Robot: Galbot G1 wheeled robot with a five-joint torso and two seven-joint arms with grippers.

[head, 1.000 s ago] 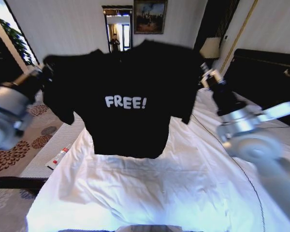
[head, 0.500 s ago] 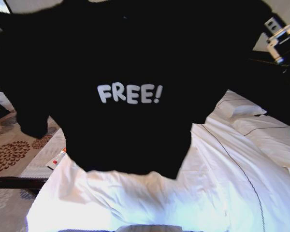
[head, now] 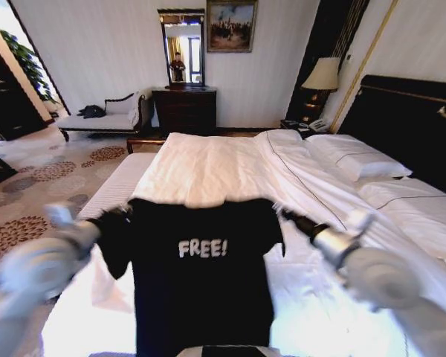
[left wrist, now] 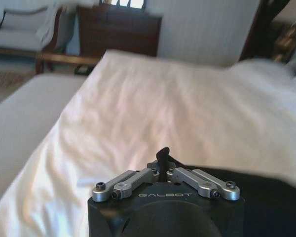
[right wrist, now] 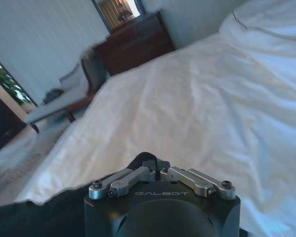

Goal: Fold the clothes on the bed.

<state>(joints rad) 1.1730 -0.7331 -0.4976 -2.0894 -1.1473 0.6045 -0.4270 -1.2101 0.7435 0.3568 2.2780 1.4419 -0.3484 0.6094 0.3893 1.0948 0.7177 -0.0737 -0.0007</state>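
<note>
Both arms hold the black T-shirt (head: pixel 201 290) stretched at the near end of the bed (head: pixel 230 167), lettering facing us. The left gripper (head: pixel 117 218) pinches one shoulder, the right gripper (head: pixel 288 216) the other. Best, I'd judge, to keep both corners level and taut so it lays flat, wrinkle-free.

Black T-shirt (head: pixel 201 290) with white "FREE!" lettering; white bed (head: pixel 230 167) linen, dark headboard (head: pixel 409 123); pale carpet (head: pixel 37 178), apparently with brown floral medallions.
</note>
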